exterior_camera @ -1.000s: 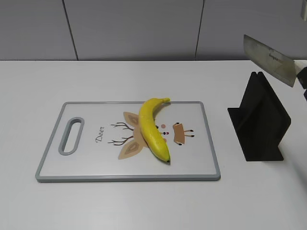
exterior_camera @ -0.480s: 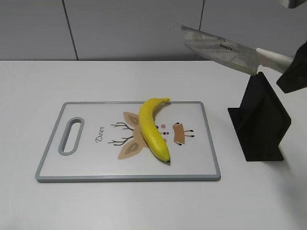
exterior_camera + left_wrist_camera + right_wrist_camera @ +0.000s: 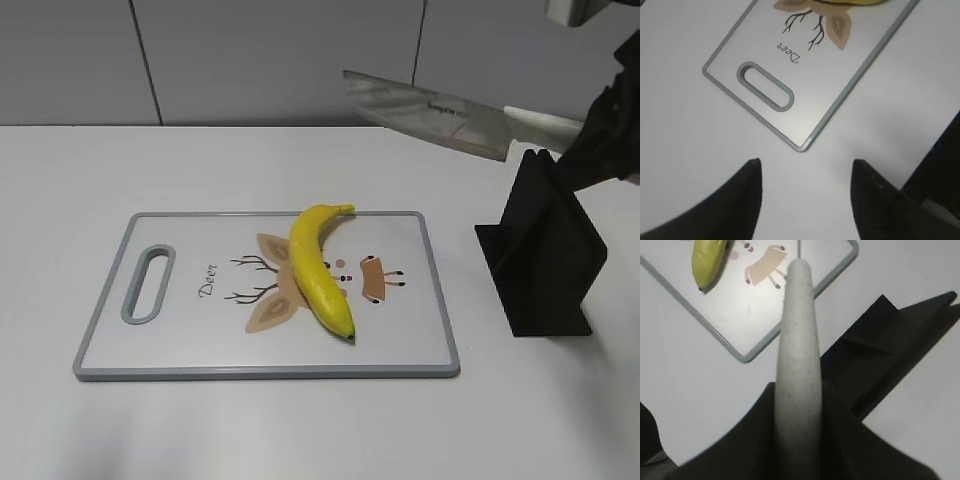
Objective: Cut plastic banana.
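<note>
right claw (image 3: 799, 412): clamped tight on the pale knife handle (image 3: 797, 345), fingers pressed to both its sides; handle runs straight out ahead of the claw in the right wrist view.
knife (image 3: 428, 112): held in the air, blade reaching out leftward from the right claw (image 3: 590, 150), flat side facing the exterior camera, tip above the table behind the board.
banana (image 3: 318, 268): lies on the cutting board (image 3: 180, 345), below and to the left of the blade, well apart from it. Whole, stem end at the board's far edge, dark tip toward the near edge. Covers part of the deer print.
knife stand (image 3: 545, 250): black, upright on the table, directly under the right claw and just beside the board's right edge. Nearest thing beneath the claw.
left claw (image 3: 805, 192): jaws wide apart, nothing between them, hovering over bare table (image 3: 685, 125).
board vs left claw: handle slot (image 3: 765, 86) and near corner sit just ahead of the fingertips, not touching.
"Deer" lettering (image 3: 789, 52): printed beyond the slot.
</note>
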### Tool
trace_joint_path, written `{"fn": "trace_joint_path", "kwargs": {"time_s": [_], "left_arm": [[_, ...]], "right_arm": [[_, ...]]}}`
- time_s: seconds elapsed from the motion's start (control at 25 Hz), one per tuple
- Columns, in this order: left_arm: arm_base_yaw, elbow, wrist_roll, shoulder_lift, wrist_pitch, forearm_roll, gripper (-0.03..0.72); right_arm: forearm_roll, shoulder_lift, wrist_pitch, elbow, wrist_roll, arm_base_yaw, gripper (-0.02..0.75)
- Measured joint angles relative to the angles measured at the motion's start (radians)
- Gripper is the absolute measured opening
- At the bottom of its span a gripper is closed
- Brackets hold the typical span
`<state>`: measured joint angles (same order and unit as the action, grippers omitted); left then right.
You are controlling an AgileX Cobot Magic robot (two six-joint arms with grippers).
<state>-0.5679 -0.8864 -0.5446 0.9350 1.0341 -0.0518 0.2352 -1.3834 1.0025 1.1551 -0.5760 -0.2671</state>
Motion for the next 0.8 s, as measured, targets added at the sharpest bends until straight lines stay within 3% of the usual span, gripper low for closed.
{"fn": "trace_joint_path", "kwargs": {"time_s": [0.28, 0.6, 0.8], "left_arm": [[0.01, -0.186, -0.062, 0.237, 0.013, 0.019, 0.552], [0.172, -0.409, -0.334, 0.477, 0.039, -0.083, 0.552], [0.187, -0.526, -0.526, 0.625, 0.038, -0.104, 0.533]], "right_arm": [[0.056, -0.057, 0.006, 0.004, -0.133, 0.0, 0.176], [0.074, -0.096, 0.005, 0.006, -0.225, 0.0, 0.176], [0.101, -0.132, 0.007, 0.035, -0.278, 0.0, 0.176]]}}
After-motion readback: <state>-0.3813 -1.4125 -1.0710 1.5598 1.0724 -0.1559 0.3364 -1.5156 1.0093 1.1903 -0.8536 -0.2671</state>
